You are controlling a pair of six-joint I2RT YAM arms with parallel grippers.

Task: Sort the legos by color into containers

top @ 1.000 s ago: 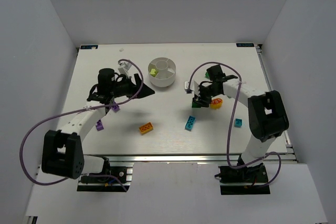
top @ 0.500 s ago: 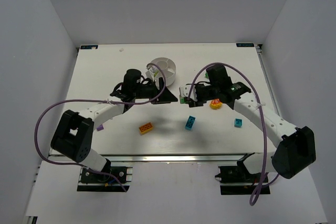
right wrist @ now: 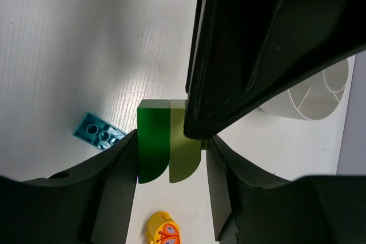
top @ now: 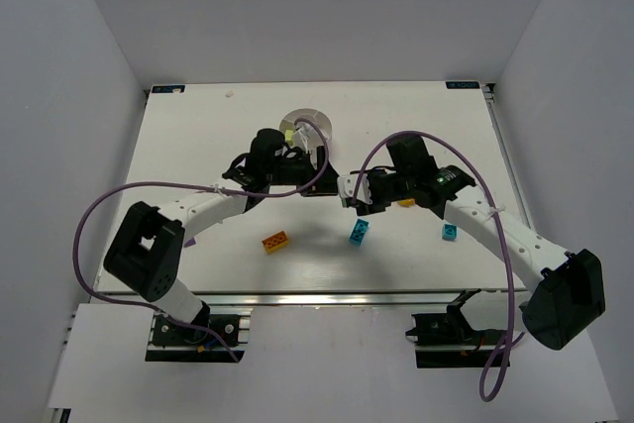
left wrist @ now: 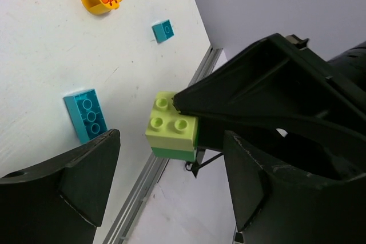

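Note:
My right gripper [top: 353, 193] [right wrist: 170, 155] is shut on a stacked green-and-lime brick [right wrist: 166, 141] and holds it above the table, right of the white divided bowl [top: 319, 124]. My left gripper [top: 322, 171] [left wrist: 170, 161] is open, and its wide-spread jaws point at that same brick [left wrist: 173, 127] without closing on it. A lime brick [top: 287, 133] lies in one bowl compartment. On the table lie an orange brick [top: 275, 242], a cyan brick [top: 358, 233], a small cyan brick [top: 449, 233] and the round yellow piece [top: 406, 202].
The left arm crosses in front of the bowl and hides its near part. The right wrist view shows the bowl wall [right wrist: 311, 92], the cyan brick [right wrist: 98, 132] and the round yellow piece [right wrist: 163, 230]. The table's near rail [left wrist: 143, 192] shows in the left wrist view.
The left arm swung right from the table's left side to meet the right gripper. The right gripper moved left with the green-and-lime brick, away from the yellow piece.

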